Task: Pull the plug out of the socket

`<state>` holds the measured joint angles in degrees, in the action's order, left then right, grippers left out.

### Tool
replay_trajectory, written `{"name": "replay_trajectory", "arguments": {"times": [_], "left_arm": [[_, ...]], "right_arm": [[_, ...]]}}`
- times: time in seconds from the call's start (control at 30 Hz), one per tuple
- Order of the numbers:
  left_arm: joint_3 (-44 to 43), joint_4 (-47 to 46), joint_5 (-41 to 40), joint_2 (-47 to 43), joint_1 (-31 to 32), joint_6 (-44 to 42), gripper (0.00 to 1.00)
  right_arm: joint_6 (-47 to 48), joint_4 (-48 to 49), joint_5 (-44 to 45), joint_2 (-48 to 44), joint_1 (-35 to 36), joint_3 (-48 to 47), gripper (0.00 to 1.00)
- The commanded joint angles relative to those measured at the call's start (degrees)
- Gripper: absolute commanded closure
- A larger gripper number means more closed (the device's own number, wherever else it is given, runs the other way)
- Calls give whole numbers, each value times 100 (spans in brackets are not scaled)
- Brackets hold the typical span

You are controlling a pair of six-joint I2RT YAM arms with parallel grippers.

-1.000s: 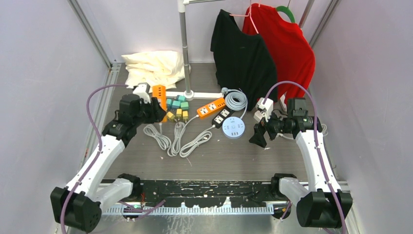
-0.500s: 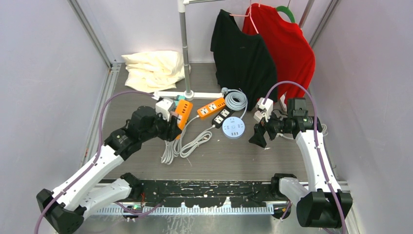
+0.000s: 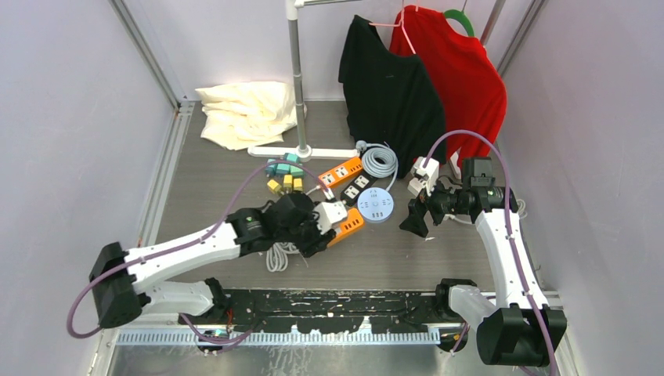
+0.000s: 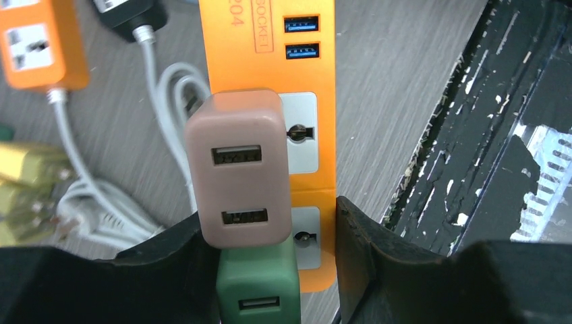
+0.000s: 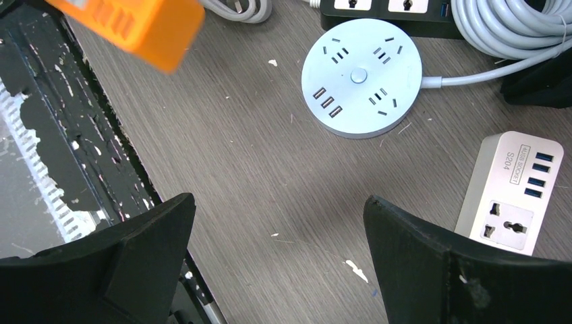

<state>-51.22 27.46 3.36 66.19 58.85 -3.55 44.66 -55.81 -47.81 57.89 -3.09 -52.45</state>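
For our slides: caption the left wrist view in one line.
Left hand grips an orange strip holding a pink plug and a green plug.

Orange socket strip, USB ports at far end, near end clamped in left hand, over table near front edge. Pink-brown USB plug seated in strip; green plug touching it, also seated.

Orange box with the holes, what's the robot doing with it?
The left gripper is clamped on the orange power strip, holding it near the front edge of the table. A pinkish plug and a green plug are both stuck in its sockets, so nothing has been pulled out yet. The right gripper is open and empty, hanging above the table near a round white socket.
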Motion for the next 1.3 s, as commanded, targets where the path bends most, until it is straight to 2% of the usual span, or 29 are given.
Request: {"name": "replay_trajectory", "arguments": {"times": [0.0,0.17,0.37,0.63,0.73,0.9,0.93,1.13,1.27], "left_arm": [[-328,-1408,635,492,203,-427,100],[-442,-2346,1157,1522,361,-538,100],[-574,-3058,1443,2547,410,-674,97],[-628,-3480,1245,3209,408,-395,59],[-442,-3816,1192,3125,409,-344,48],[16,-4408,1259,2644,409,-376,38],[128,-4526,1236,2558,408,-364,30],[650,-4952,1210,1991,399,-307,23],[1110,-5386,1341,1456,336,-227,20]], "right_arm": [[-40,9,-176,-50,24,-148,0],[-141,44,-157,-50,3,-184,0],[-208,65,-154,-66,-74,-211,0],[-227,66,-205,-6,-121,-195,0],[54,-74,-312,10,-121,-186,0],[1039,-597,-696,-50,-121,-141,0],[1250,-691,-765,-55,-121,-129,0],[2457,-1128,-1113,-35,-115,47,0],[3875,-1854,-1656,34,-113,12,0]]}}
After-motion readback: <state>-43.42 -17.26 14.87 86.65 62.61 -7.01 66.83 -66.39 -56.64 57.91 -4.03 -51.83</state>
